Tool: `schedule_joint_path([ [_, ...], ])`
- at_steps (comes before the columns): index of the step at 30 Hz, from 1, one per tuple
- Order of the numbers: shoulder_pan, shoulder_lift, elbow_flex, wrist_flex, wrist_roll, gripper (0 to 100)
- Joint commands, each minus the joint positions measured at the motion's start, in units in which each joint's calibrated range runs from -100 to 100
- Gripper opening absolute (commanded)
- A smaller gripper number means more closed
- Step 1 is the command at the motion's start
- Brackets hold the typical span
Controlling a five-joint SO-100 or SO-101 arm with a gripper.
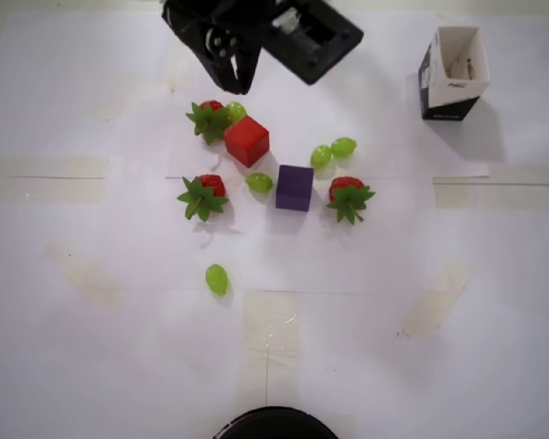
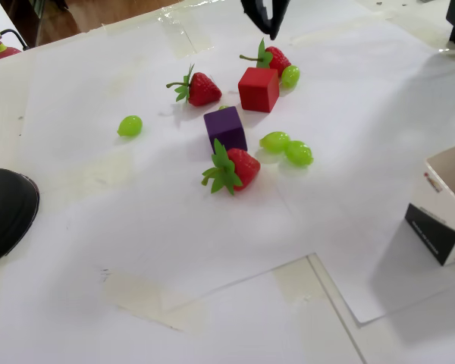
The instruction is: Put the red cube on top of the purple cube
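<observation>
Overhead, the gripper (image 1: 241, 84) hangs above the paper-covered table (image 1: 119, 347), its fingers together and empty, near the red cube (image 1: 246, 141), which sits apart from the purple cube (image 1: 295, 187), beside a strawberry (image 1: 208, 119).

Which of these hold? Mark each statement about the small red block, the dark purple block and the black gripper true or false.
1. The small red block sits on the dark purple block. False: both rest on the paper, apart.
2. The black gripper holds nothing. True.
3. A green grape lies beside the purple block in the overhead view. True.
4. The open carton lies on its side. False: it stands upright.
5. Three strawberries are present. True.
</observation>
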Motion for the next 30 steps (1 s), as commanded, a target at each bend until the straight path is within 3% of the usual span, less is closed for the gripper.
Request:
schedule_joint_path([
  [1,-1.0,0.6,-3.2,-0.6,2.1,0],
  [16,-1.0,6.5,-11.8,1.0,2.0,0],
  [30,-1.8,7.1,-12.2,3.5,-1.2,23],
])
